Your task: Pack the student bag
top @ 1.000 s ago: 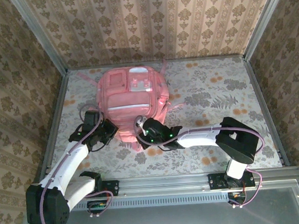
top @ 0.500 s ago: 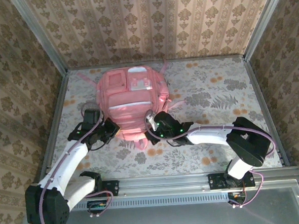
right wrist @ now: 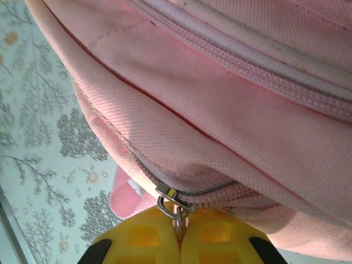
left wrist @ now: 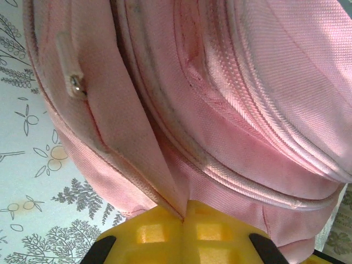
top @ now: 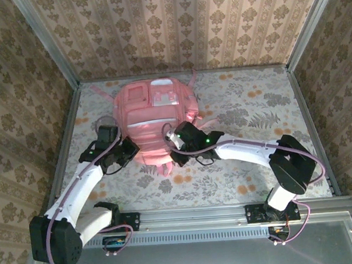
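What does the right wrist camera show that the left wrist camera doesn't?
Right wrist, not left: the right gripper shut on a metal zipper pull. Left wrist, not right: the left gripper pinching a fabric fold of the student bag. Both: that pink bag on the floral table cover, yellow fingers closed.

Cloth [top: 252, 103] – pale, printed with grey ferns and orange flowers, lying flat over the table. Walls [top: 175, 24] on three sides – beige damask wallpaper. Metal posts [top: 46, 44] in the back corners, metal rail [top: 193, 217] along the near edge
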Controlling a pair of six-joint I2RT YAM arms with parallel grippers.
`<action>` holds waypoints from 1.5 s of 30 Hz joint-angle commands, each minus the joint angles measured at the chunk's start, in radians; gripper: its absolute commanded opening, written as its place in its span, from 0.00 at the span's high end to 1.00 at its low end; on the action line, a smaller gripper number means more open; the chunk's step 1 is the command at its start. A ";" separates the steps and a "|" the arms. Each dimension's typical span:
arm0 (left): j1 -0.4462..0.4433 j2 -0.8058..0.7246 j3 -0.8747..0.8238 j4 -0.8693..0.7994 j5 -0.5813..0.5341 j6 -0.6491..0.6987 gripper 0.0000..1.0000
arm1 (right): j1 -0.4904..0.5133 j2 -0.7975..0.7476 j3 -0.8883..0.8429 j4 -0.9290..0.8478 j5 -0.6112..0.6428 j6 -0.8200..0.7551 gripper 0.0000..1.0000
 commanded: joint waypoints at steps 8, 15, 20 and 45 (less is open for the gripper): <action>0.071 -0.004 0.077 -0.098 -0.291 0.124 1.00 | -0.094 0.054 0.060 -0.435 0.129 -0.054 1.00; 0.088 0.030 0.075 -0.050 -0.248 0.158 1.00 | -0.117 0.025 0.016 -0.289 -0.100 0.007 1.00; 0.106 0.137 0.173 -0.066 -0.168 0.198 0.69 | -0.025 0.048 0.000 -0.054 -0.178 0.134 1.00; 0.099 -0.120 -0.103 0.014 0.082 -0.246 0.46 | 0.141 0.267 0.167 0.323 -0.069 0.382 1.00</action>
